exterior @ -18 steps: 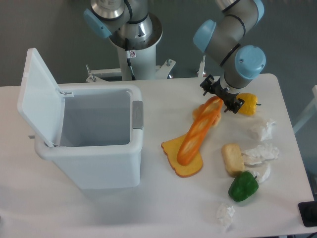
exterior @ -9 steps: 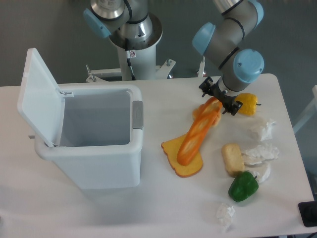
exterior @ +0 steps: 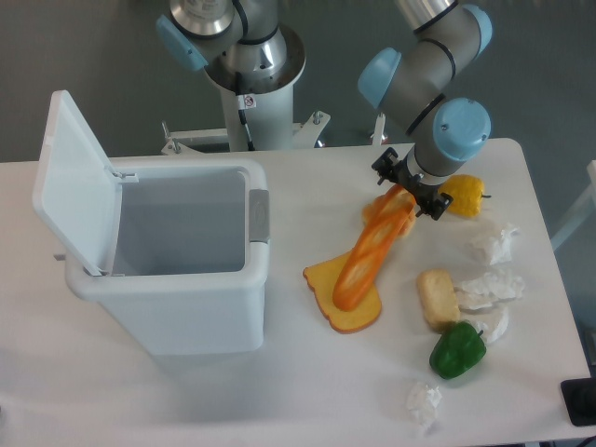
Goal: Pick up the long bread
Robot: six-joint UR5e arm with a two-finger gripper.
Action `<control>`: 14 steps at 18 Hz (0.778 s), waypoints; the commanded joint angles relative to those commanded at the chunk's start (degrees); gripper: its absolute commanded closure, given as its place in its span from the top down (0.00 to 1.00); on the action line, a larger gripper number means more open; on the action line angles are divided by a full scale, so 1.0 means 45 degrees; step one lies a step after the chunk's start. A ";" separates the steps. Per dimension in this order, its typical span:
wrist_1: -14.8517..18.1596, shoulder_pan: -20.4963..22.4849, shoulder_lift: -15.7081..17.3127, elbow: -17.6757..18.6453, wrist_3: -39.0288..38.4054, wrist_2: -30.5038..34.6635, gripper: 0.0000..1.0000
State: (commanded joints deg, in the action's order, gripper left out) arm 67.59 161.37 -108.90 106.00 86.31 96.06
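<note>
The long bread (exterior: 371, 250) lies slantwise right of centre in the frame, its lower end resting on a flat orange slice (exterior: 346, 303), its upper end under the gripper (exterior: 410, 191). The jaws straddle that upper tip; they have not closed on it. Judged step: lowering to grasp. Next calls for a firm pinch, then a straight lift clear of the surface (exterior: 307, 382)

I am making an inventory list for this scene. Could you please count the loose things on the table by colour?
Orange: 2, the long bread and the flat bread slice under its lower end
Yellow: 1, the pepper
Green: 1, the pepper
Pale tan: 2, the roll and the bun under the long bread's upper end
White: 5, the bin and four crumpled wads
Total: 11
</note>
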 joint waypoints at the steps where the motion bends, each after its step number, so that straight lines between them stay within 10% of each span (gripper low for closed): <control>1: 0.0000 0.0000 0.0000 -0.0019 0.0000 -0.0019 1.00; 14: -0.0234 -0.0410 -0.0176 -0.0137 -0.1523 0.0000 0.50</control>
State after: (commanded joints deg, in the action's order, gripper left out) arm 66.53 159.52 -109.69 105.38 79.45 96.06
